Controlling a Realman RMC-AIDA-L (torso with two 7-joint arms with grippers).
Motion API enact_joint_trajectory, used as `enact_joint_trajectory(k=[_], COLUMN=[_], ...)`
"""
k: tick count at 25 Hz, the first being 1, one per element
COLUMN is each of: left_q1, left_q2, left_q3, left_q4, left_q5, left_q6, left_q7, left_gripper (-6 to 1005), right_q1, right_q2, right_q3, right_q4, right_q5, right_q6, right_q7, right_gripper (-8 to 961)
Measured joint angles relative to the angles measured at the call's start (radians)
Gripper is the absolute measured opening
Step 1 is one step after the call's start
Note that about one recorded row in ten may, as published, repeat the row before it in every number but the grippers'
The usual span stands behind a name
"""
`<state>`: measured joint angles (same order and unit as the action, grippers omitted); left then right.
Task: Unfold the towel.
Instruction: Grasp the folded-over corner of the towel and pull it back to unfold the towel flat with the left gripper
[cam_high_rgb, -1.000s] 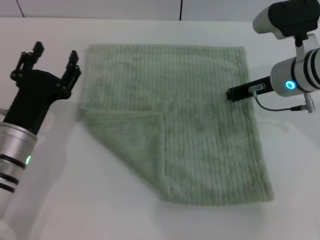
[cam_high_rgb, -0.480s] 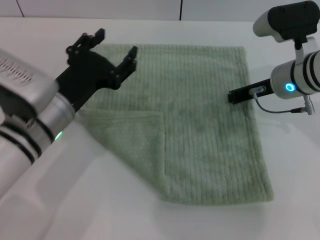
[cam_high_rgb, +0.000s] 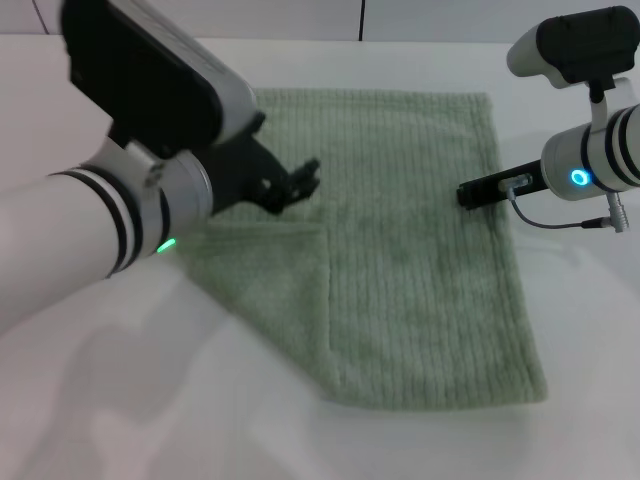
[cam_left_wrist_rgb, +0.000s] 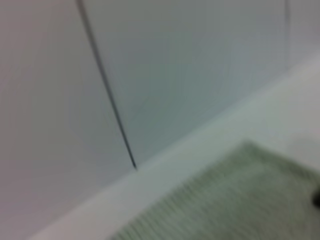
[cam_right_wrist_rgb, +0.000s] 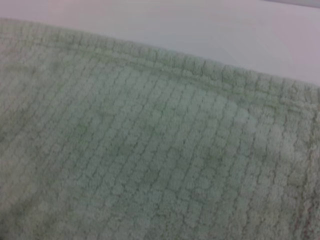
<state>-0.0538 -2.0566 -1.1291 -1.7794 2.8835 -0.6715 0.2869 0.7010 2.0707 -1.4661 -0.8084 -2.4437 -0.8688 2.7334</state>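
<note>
one towel (cam_high_rgb: 400, 240) lies flat on the white table (cam_high_rgb: 580, 330), and two grippers are at work over it. the left gripper (cam_high_rgb: 295, 185) hangs above the towel's upper middle, its dark fingers parted and holding nothing. just below and beside those fingers sits the one folded part: a triangular flap (cam_high_rgb: 275, 275) turned over onto the cloth, its straight edge running away from the gripper toward the near side. the gripper seems placed there because that flap is the only thing left to open, so its free corner or edge is the likely place to pinch.

the right gripper (cam_high_rgb: 466, 193) sits at the towel's far side edge, low against the cloth, pointing inward toward the left one. whether its fingers are parted or closed cannot be told. it looks set there to pin that side down so the cloth does not slide when the flap is pulled, though this is a guess. its wrist view shows only ribbed cloth and the hem (cam_right_wrist_rgb: 200, 75) with bare table beyond, which fits a position close over the edge.

the left wrist view shows the wall, a strip of table and one corner of the towel, so that arm is tilted well forward.

counted: one towel, one flap, two grippers.
</note>
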Motion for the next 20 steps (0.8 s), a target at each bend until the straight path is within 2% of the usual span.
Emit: enact_joint_trajectory(k=[6, 16, 20], left_q1=[-0.061, -0.194, -0.225], left_q2=[-0.005, -0.01, -0.011], left_q3=[-0.005, -0.024, -0.018], left_q4=[0.009, 0.193, 0.195], left_q5=[-0.001, -0.002, -0.009], left_q6=[-0.103, -0.152, -0.211], left_q7=[0.015, -0.007, -0.037], left_gripper=[727, 723, 722], right_q1=[0.001, 0.007, 0.007], right_q2=[0.0, 0.0, 0.0], right_q3=[-0.001, -0.005, -0.006], right_q4=[0.01, 0.021, 0.021], right_q5=[0.0, 0.0, 0.0], right_q6=[0.01, 0.012, 0.012], right_q7=[0.0, 0.0, 0.0], right_gripper=[-1, -1, -1])
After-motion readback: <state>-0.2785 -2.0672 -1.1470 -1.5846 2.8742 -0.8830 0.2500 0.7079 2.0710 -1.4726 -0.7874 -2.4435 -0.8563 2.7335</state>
